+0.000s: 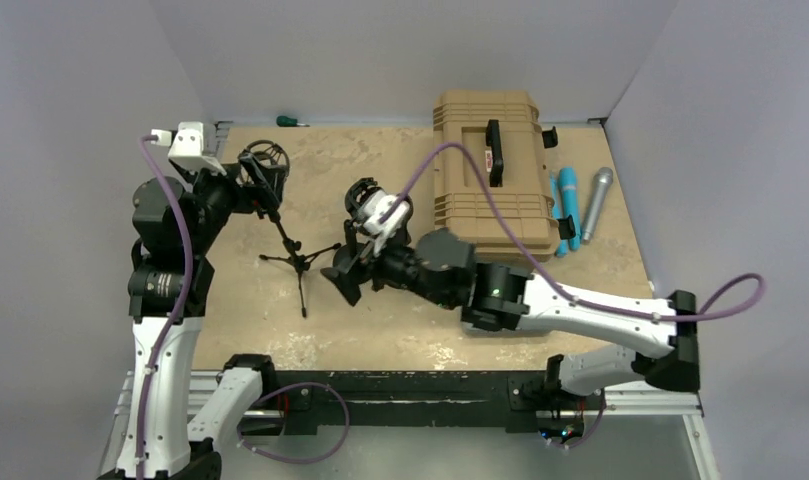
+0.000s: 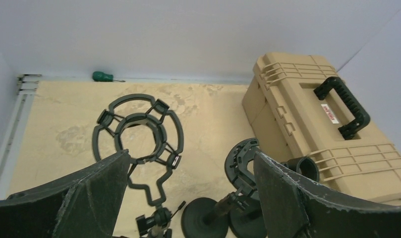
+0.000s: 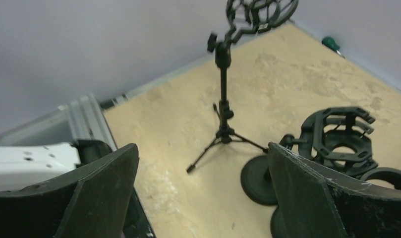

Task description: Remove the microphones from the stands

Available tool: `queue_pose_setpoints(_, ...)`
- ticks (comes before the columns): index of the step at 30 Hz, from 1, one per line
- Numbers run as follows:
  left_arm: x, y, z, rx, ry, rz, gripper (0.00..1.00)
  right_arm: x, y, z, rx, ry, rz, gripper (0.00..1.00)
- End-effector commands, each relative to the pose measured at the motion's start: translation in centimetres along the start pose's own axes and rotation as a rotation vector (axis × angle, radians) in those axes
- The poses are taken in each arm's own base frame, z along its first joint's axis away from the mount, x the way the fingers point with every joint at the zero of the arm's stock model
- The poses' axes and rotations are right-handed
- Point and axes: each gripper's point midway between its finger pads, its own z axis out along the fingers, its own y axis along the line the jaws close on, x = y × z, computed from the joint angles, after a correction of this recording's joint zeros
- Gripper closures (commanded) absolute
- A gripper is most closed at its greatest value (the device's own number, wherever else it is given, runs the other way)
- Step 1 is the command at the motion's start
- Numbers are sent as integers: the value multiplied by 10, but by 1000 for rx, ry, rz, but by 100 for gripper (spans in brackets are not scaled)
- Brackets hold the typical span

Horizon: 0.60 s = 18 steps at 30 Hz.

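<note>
The left gripper (image 2: 191, 163) is wide open and holds nothing. It hangs near the left edge of the table (image 1: 400, 335). Just in front of its fingers is the ring holder (image 2: 161, 106) on top of the tripod stand (image 1: 298, 262). That ring looks empty, because you can see the table right through it.

In the middle of the table is a second stand (image 3: 257, 181) with a round foot. Its second ring holder (image 3: 339, 134) looks empty too. The right gripper (image 3: 202, 148) hangs just beside this stand. It is wide open, with nothing between its fingers.

Next comes the tan case (image 1: 480, 170), toward the far right corner. Between the case and the right edge lie two blue microphones (image 1: 568, 205) and a grey microphone (image 1: 596, 203). They lie flat on the table, well apart from both stands. I cannot tell which one the task means.

So I think the microphone is already out, but the right gripper has yet to close and open again before I back the arms away.

To do that well, each arm should go up first and then pull back slowly. The fingers should stay open so they do not hook a ring. The tripod has thin legs and would tip with a small bump, so the left arm must be gentle. The right arm should keep clear of the round foot.
</note>
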Motion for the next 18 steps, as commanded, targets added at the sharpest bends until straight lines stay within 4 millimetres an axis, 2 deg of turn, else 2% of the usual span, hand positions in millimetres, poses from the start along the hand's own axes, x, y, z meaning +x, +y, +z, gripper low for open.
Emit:
queue_pose_setpoints(1, 0, 15, -13, -76, -47, 79, 8, 23, -14, 19, 166, 78, -151, 1)
queue_pose_setpoints(3, 4, 21, -15, -106, -55, 82, 8, 43, -4, 36, 121, 106, -158, 1)
queue_pose_setpoints(7, -2, 33, -19, -145, -86, 45, 8, 74, 19, 79, 26, 162, -243, 2)
queue_pose_setpoints(11, -1, 46, -19, -190, -78, -2, 9, 77, 25, 115, -13, 154, -278, 11)
queue_pose_setpoints(14, 1, 50, -20, -206, -77, -14, 9, 84, 11, 141, -38, 182, -251, 14)
queue_pose_setpoints(15, 1, 50, -21, -204, -79, -15, 9, 90, 0, 149, -23, 202, -240, 14)
queue_pose_setpoints(18, 1, 48, -22, -193, -82, -18, 9, 111, -12, 165, -21, 251, -245, 13)
